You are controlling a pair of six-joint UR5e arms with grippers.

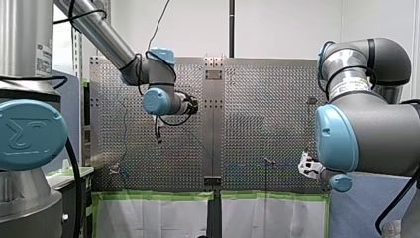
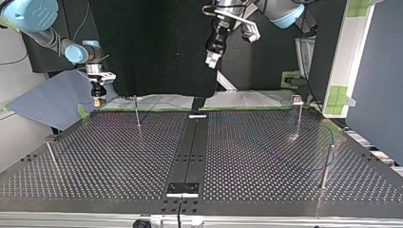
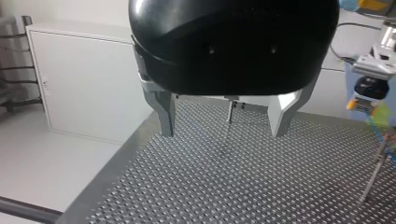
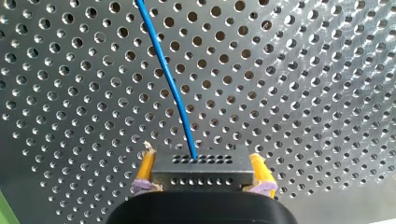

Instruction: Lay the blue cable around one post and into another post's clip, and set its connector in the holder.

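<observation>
My right gripper (image 4: 201, 176) is shut on a dark grey connector (image 4: 201, 169), held between its yellow pads (image 4: 145, 169) a little above the perforated table (image 4: 303, 93). The blue cable (image 4: 170, 86) runs out of the connector's face and away over the holes. In the top view my right gripper (image 2: 98, 100) hangs at the table's far left corner. There the cable (image 2: 311, 167) shows faintly, curving past a post (image 2: 327, 164) at the right. My left gripper (image 3: 224, 120) is open with nothing between its metal fingers (image 3: 166, 116). It hovers high over the far middle of the table (image 2: 212, 58).
Thin posts stand at the far left (image 2: 137, 113), far right (image 2: 299, 118) and near left (image 2: 51, 156) of the top view. A black strip (image 2: 190, 152) runs down the table's middle, with a small block (image 2: 182, 189) at its near end. A white cabinet (image 3: 88, 88) stands beyond the table's edge.
</observation>
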